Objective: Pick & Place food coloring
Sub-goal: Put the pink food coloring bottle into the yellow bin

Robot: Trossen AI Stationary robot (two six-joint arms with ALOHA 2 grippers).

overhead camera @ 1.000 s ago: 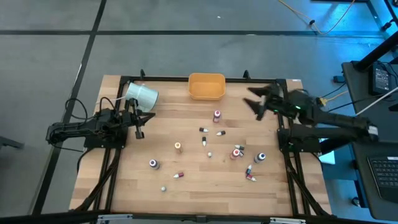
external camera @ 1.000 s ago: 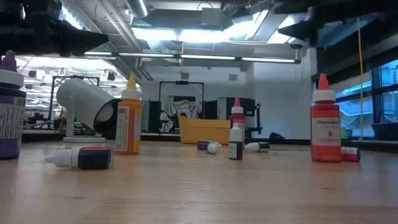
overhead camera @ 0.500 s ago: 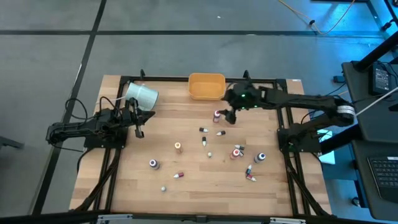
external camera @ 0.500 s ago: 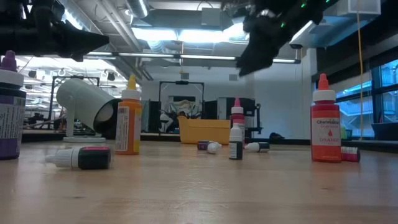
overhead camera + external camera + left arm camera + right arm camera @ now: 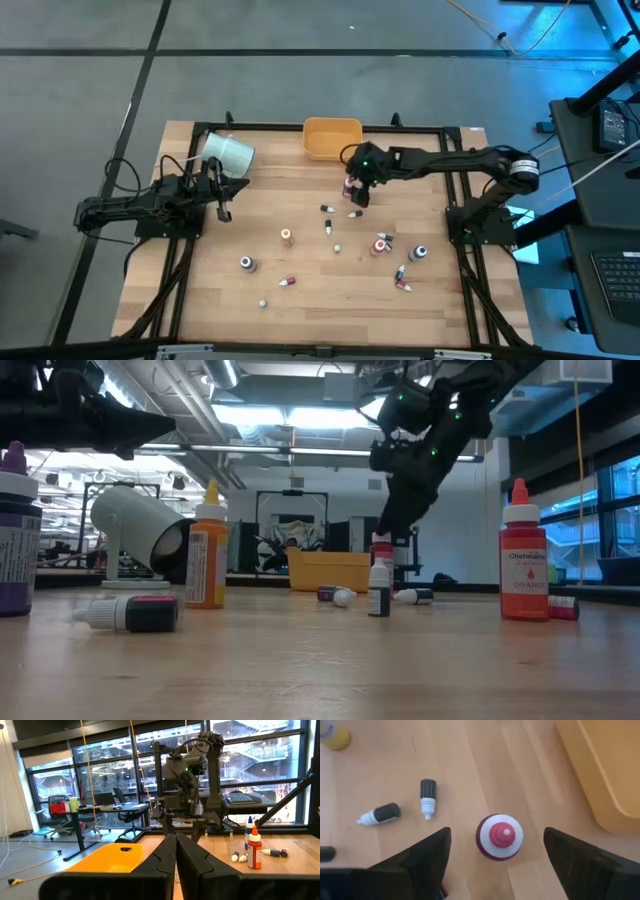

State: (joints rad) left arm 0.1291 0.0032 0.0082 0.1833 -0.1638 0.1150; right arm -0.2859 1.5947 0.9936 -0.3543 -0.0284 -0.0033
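Several tiny food coloring bottles are scattered on the wooden table. A pink-capped, dark-bodied bottle stands upright near the orange bin. My right gripper hangs over it, pointing down and open, with one finger on either side of the cap and a gap to each. Other bottles stand upright: an orange one, a purple-capped one and a red one. Small vials lie on their sides. My left gripper waits shut at the table's left, beside the white cup.
The orange bin sits at the far edge, just beyond the pink-capped bottle. A white cup lies on its side at the far left. More vials lie toward the near edge. Bare wood stretches along the near left.
My right arm has swung from the table's far right corner toward the left and come down over the pink-capped bottle near the bin. No bottle has moved.
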